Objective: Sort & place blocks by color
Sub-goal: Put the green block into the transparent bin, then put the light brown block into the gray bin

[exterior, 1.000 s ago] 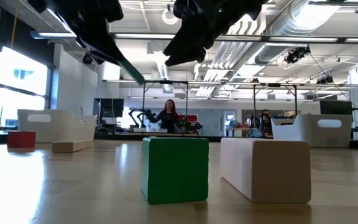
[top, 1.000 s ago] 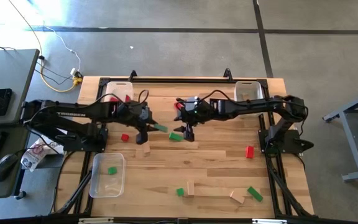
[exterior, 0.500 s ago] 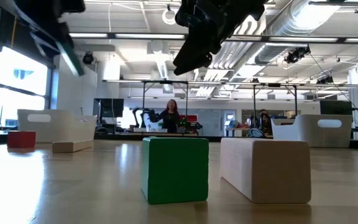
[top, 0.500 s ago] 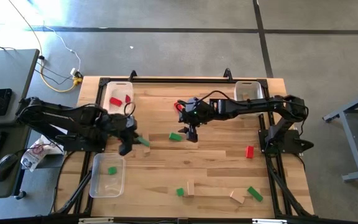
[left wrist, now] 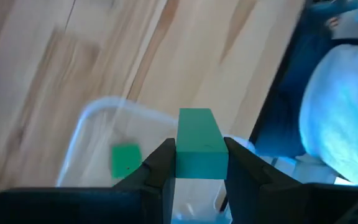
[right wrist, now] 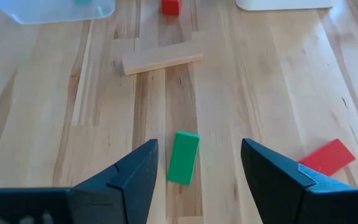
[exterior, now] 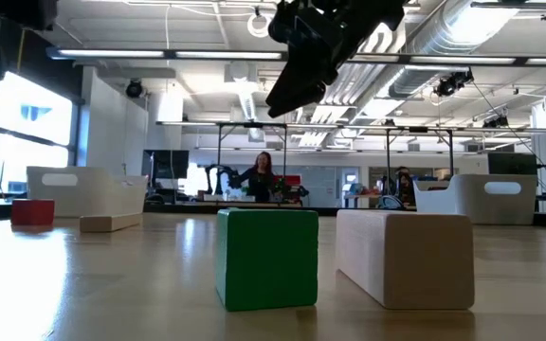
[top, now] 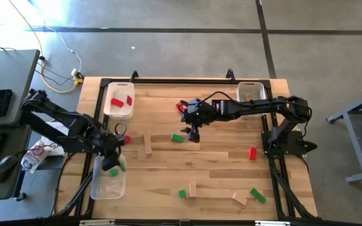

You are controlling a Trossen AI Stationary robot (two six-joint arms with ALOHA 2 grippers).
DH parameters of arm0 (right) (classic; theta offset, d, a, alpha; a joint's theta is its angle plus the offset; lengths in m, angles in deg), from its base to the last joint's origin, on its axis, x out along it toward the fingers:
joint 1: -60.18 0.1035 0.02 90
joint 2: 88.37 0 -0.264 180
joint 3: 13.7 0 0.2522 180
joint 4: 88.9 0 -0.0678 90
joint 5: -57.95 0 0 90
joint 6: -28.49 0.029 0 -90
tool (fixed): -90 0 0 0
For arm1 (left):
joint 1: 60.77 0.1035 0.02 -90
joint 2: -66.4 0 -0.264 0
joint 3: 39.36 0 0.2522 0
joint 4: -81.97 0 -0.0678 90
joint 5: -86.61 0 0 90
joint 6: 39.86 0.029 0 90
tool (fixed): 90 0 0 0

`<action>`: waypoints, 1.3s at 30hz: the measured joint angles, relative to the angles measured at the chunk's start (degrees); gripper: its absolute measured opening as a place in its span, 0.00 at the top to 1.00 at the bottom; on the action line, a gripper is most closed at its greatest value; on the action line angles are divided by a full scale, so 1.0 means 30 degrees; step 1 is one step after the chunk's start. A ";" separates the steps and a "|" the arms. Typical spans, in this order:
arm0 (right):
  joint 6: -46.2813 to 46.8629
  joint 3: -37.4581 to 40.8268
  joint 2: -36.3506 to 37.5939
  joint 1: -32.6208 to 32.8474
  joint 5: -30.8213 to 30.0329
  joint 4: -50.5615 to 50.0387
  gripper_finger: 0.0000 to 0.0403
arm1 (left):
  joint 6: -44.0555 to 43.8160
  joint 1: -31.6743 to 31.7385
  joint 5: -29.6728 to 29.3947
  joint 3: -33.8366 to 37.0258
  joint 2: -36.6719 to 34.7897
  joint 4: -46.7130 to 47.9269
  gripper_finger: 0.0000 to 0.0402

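Two arms: I have both at work; the left gripper (top: 112, 165) hangs over the clear tray (top: 97, 188) at the table's near left corner, the right gripper (top: 192, 133) hovers mid-table.
Table (top: 219, 169): I count loose blocks spread across it — three red blocks, green ones and plain wood ones, some close together.
Clear tray risk: I judge the drop could miss; the wrist view shows the held piece close over the tray's rim (left wrist: 123, 107), so a release here might bounce it onto the table.
White tray (top: 114, 110): I see two red pieces inside, at the far left corner; no risk there for now.
Left gripper state: clenched on a green block (left wrist: 199, 144), which stands out forward between the fingers (left wrist: 158, 163).
Right gripper state: fingers part open, with a green block on the table (right wrist: 183, 157) lying between them below.
Right gripper risk: I think a descent slightly off line would push that block askew instead of straddling it.
Green block in tray (left wrist: 126, 160): already lying inside; the incoming piece could land on it and tip.
Writing: I can read none on the blocks, trays or arms.
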 joint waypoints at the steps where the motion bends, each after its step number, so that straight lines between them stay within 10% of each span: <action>1: 0.0000 0.0000 0.0003 0.0000 0.0007 -0.0059 0.46 | -0.0598 -0.0345 0.0000 0.0000 0.0080 0.0252 0.80; 17: 0.0000 0.0000 -0.0004 0.0000 0.0168 -0.0292 0.46 | -0.6515 -0.3359 0.1591 0.0000 0.2590 0.1032 0.78; 39: -0.0007 0.0000 -0.0011 0.0000 0.0160 -0.0585 0.46 | -0.5357 -0.2931 0.1066 0.0000 0.4125 0.1049 0.52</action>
